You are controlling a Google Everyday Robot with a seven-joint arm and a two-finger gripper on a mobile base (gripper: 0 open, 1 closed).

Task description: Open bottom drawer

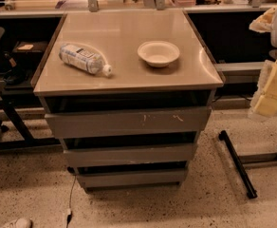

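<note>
The cabinet (129, 75) stands in the middle of the camera view with three grey drawer fronts stacked down its face. The bottom drawer (131, 178) is the lowest and narrowest front, plain and handleless, with a dark gap above it. It sits set back a little behind the middle front (129, 155). The largest front (129, 121), above that, has pale scratch marks. My gripper (271, 91), pale yellow, hangs at the right edge of the view. It is higher than the cabinet top, well to the right of and above the bottom drawer, and touches nothing.
A plastic water bottle (84, 58) lies on its side on the cabinet top next to a white bowl (158, 53). A black frame leg (238, 163) lies on the floor at right. Black legs (10, 122) stand at left. A cable (71, 198) runs across the speckled floor.
</note>
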